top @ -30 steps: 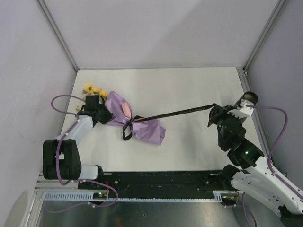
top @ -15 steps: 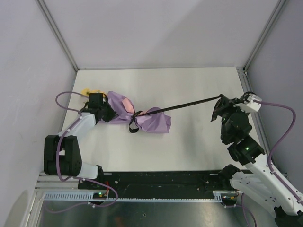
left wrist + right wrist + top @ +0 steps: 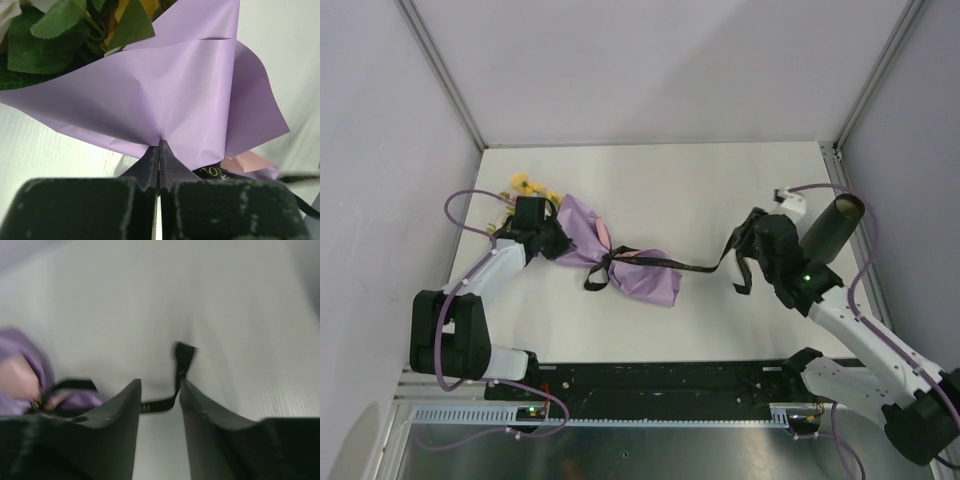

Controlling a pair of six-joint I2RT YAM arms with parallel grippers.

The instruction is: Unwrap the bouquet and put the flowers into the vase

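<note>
Currently the step in hand is untying the bouquet [image 3: 635, 270], which lies on its side on the white table [image 3: 670, 190] between the two arms. The left fingers [image 3: 159, 147] are pressed fully together on a fold of the lilac paper [image 3: 190, 85], pinning the wrap near its open end. The flowers [image 3: 528, 186], yellow blooms and green leaves, poke out just past those fingers. A black ribbon [image 3: 690, 266] runs slack from the knot [image 3: 610, 262] at the wrap's waist across to the right fingers [image 3: 740, 262]. These stand partly apart. The ribbon's loose end shows in the gap between their tips and just beyond, and nothing appears clamped, though the wrist view is blurred. The knot looks tied and the paper closed around the stems, so the task seems at an early stage. The next move probably calls for the right fingers to move in toward the left fingers, to the wrap's waist beside the knot. The vase [image 3: 832, 230], a dark cylinder, is behind the right fingers beside that arm, well apart from the bouquet. Its closeness to the arm is a likely hazard when pulling outward.
</note>
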